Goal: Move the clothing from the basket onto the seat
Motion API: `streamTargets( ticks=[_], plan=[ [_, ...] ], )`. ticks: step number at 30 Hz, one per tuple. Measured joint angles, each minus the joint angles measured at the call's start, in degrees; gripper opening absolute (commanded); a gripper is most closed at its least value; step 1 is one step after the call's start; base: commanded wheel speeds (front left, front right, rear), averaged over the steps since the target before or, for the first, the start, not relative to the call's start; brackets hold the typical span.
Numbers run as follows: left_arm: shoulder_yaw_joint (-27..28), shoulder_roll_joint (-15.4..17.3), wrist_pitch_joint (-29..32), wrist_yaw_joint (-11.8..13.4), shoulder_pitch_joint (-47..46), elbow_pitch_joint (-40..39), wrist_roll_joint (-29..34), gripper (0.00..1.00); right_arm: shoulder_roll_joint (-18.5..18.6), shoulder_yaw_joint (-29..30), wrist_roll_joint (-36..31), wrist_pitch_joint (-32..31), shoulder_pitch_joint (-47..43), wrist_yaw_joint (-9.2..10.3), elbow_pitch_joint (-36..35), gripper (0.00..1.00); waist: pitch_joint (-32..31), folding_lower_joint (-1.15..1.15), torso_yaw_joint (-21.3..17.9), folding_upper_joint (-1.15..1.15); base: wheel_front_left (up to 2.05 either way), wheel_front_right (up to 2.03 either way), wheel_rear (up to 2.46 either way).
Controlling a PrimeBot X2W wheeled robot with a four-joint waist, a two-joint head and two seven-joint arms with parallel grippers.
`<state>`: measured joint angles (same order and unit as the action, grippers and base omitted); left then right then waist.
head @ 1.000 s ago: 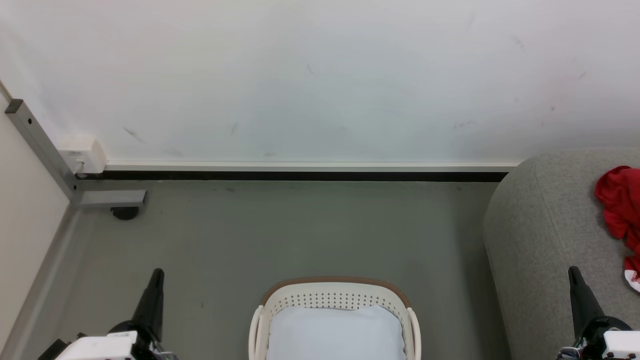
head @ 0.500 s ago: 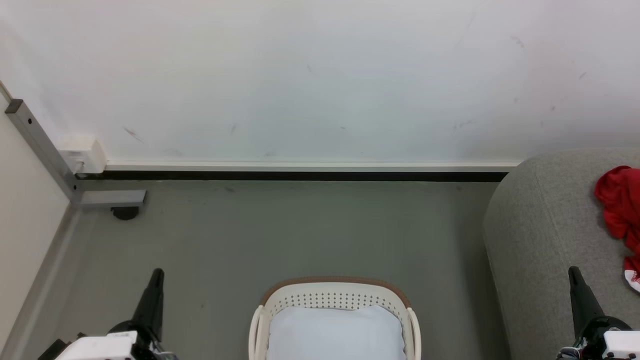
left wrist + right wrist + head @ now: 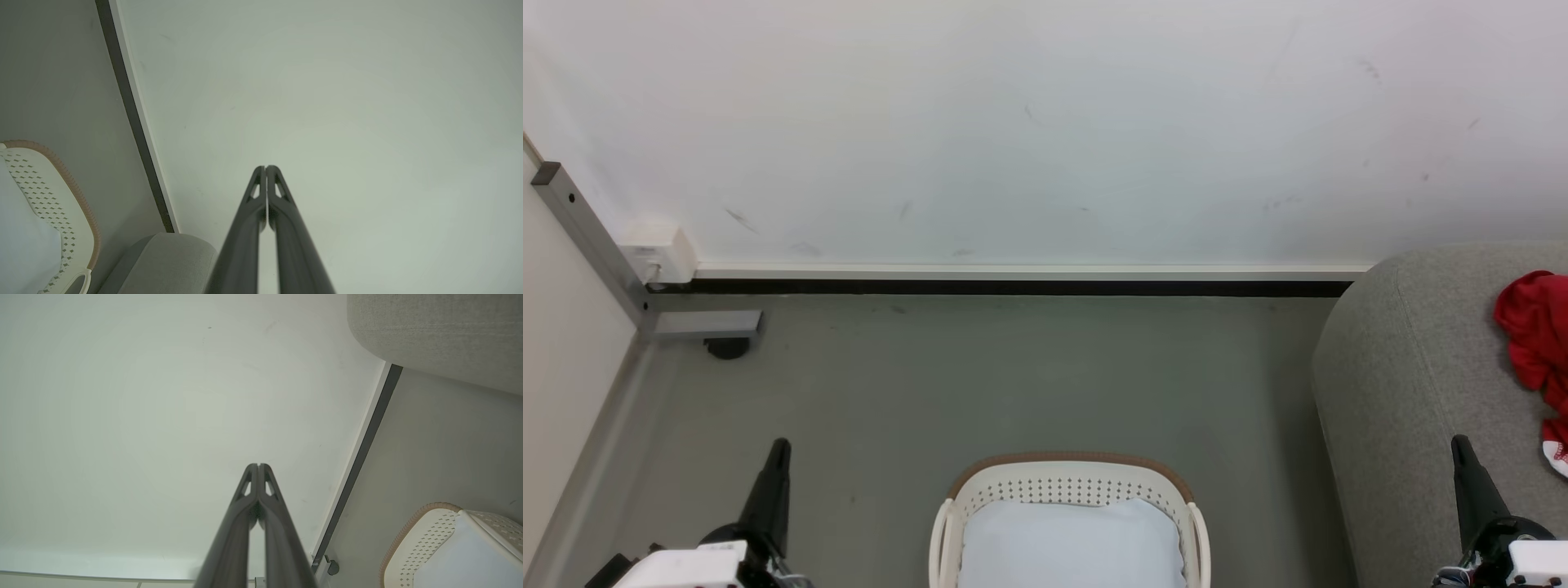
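The red clothing (image 3: 1538,341) lies crumpled on the grey seat (image 3: 1413,367) at the right edge of the head view, a bit of white trim at its lower end. The white basket (image 3: 1072,488) with its brown rim stands on the floor at bottom centre, holding its pale blue-white liner (image 3: 1072,543). My left gripper (image 3: 778,451) points up at lower left, well left of the basket; my right gripper (image 3: 1460,447) points up at lower right, in front of the seat. In the wrist views the left gripper (image 3: 266,168) and right gripper (image 3: 258,466) are shut with nothing between the fingers.
A white wall with a dark baseboard (image 3: 1013,287) runs behind the grey floor. A metal frame leg with a caster (image 3: 727,346) and a white box (image 3: 658,251) sit at the left corner. Open floor lies between basket and wall.
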<state>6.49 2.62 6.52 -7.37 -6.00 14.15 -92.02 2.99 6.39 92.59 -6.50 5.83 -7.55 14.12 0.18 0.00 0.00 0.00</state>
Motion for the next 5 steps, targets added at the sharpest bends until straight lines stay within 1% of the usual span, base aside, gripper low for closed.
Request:
streamTargets(
  ticks=[5],
  plan=[
    [0.00, 0.01, 0.00, 0.00, 0.00, 0.00, 0.00, 0.00, -0.01, 0.01, 0.00, 0.00, 0.00, 0.00, 0.00, 0.00, 0.00, 0.00, 0.00, 0.00, 0.00, 0.00, 0.00]
  ],
)
